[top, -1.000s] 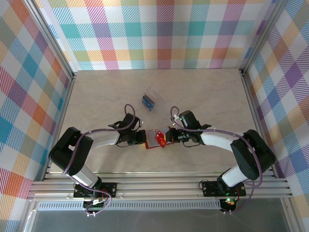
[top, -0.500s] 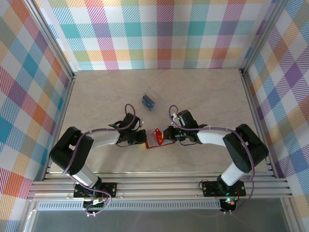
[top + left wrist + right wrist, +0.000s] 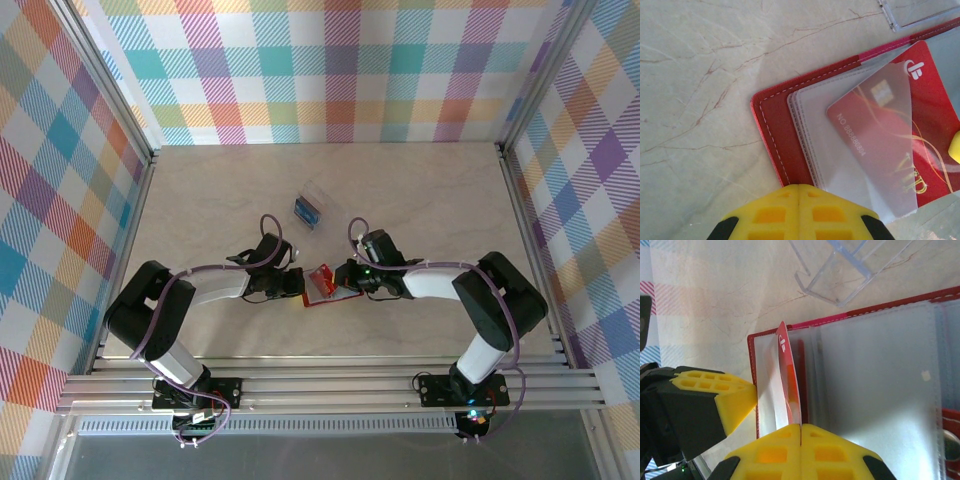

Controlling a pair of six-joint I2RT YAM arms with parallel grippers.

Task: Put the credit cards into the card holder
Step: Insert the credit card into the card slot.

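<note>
R arm (image 3: 440, 283) has pulled its elbow in toward desk (image 3: 430, 200) centre vs 1 s ago, wrist nudged left; card holder (image 3: 322, 287) shows more of its near edge from above now. L arm (image 3: 215, 290) approx same spot

R gripper (image 3: 800, 432): jaws fully closed, pinching red credit card (image 3: 932, 120) by one edge. In R wrist view the card stands on edge, rising straight out of the finger seam over the holder's left-hand part. In L wrist view a frosted sleeve flap (image 3: 880, 165) lies over most of the card face, w/ logo corner + VIP print left bare. Can't tell if card is in a slot or just under the flap

L gripper (image 3: 297, 285): jaws closed too, tips together, sitting at the holder's edge on the side opp the R gripper. Tip touches the holder rim by the sleeve stack; can't tell if anything's nipped between the pads

Card holder: open, inside up, lying roughly mid desk w/ slight bias to near edge, between the two grippers

Clear case (image 3: 313, 203): just beyond the holder toward far edge, not touching it, blue credit card (image 3: 306, 210) inside
</note>
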